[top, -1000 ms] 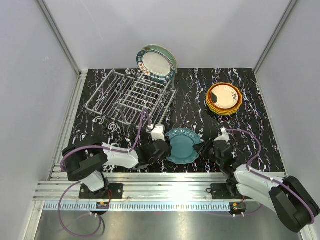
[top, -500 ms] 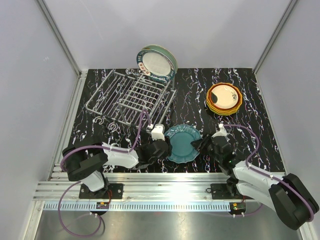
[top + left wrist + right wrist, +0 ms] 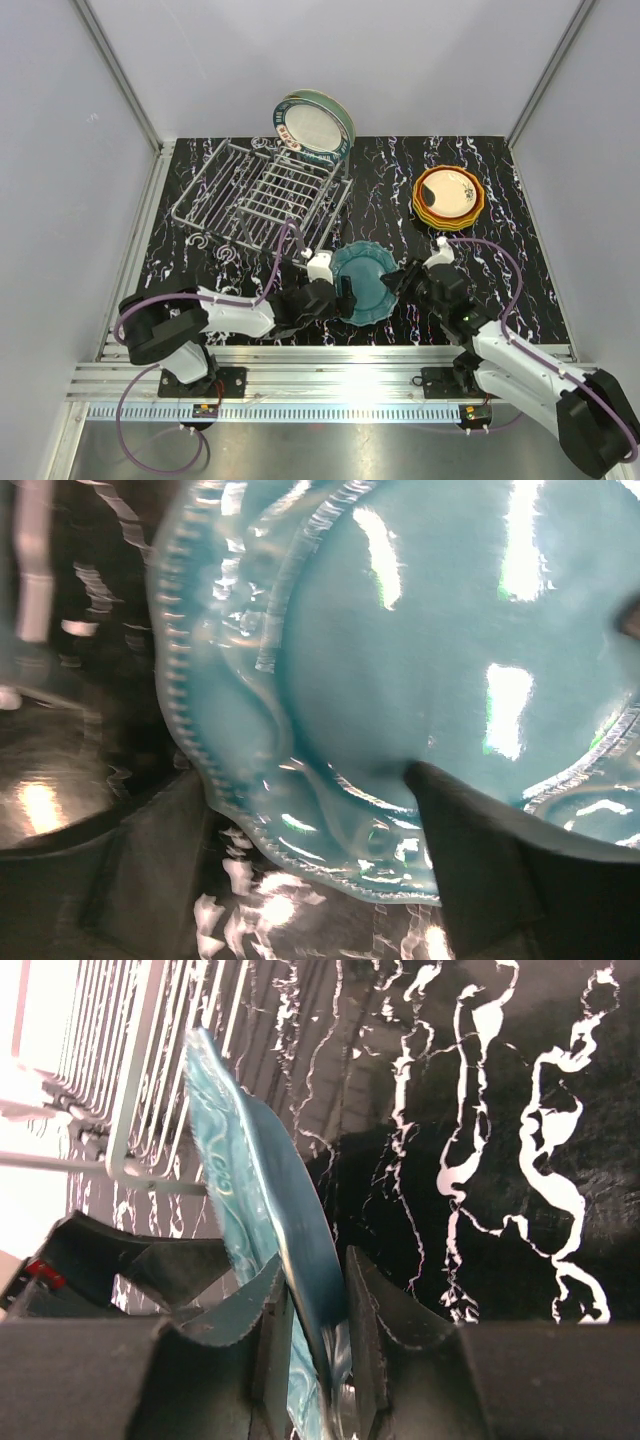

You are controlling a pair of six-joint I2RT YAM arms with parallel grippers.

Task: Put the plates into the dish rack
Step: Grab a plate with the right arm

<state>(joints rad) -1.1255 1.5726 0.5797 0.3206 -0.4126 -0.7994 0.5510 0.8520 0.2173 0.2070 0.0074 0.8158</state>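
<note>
Teal plate (image 3: 362, 285): tilted up at its right rim between the two hands, just in front of the dish rack's near right corner; face turned toward the left arm.
Right hand (image 3: 397, 281): fingers pressed onto the teal plate's right rim, one on each face; the wrist view shows the rim edge-on in the pinch.
Left hand (image 3: 340, 298): fingers spread wide at the plate's left rim; one finger (image 3: 470, 880) overlaps the scalloped border, the other sits just outside it.
Plate's lower edge: whether it touches the tabletop cannot be told.
Dish rack (image 3: 265, 195): silver wire, far left of the tabletop; slot bars run front to back, raised frame on its right side.
Racked plates (image 3: 312, 125): cream-centred and green-rimmed, upright at the rack's far right corner.
Stacked plates (image 3: 448, 197): flat pile at far right, well apart from the rack.
Tabletop (image 3: 500, 270): black, white-veined; a bare strip shows between the rack's right edge and the pile.
Bounds: pale walls on three sides; aluminium rail (image 3: 330, 365) along the near edge.
</note>
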